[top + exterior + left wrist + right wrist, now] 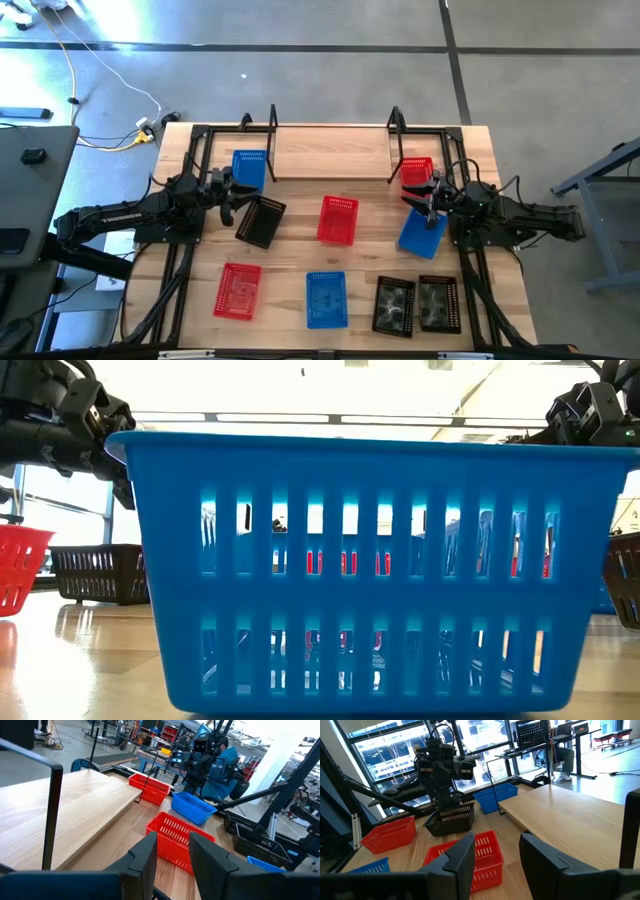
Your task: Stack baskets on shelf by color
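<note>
Left claw (228, 197) hovers over the counter's left side in the high view, just beside a tilted black mesh plastic basket (260, 221). Right claw (432, 200) is opposite, between a red mesh plastic basket (416, 172) and a tilted blue mesh plastic basket (420, 233). The pale wood-plank counter (290, 255) stands on grey concrete floor. The narrow light wood shelf with black rod uprights (330, 155) runs along the far edge. Open wood lies between the scattered baskets.

Low view: a front blue slotted basket (370, 560) fills the picture, upright near the front edge.

Left wrist view: the left claw's fingers stand narrowly apart, nothing between them.

Right wrist view: the right claw's fingers stand wider, empty, with large windows beyond the counter.
</note>
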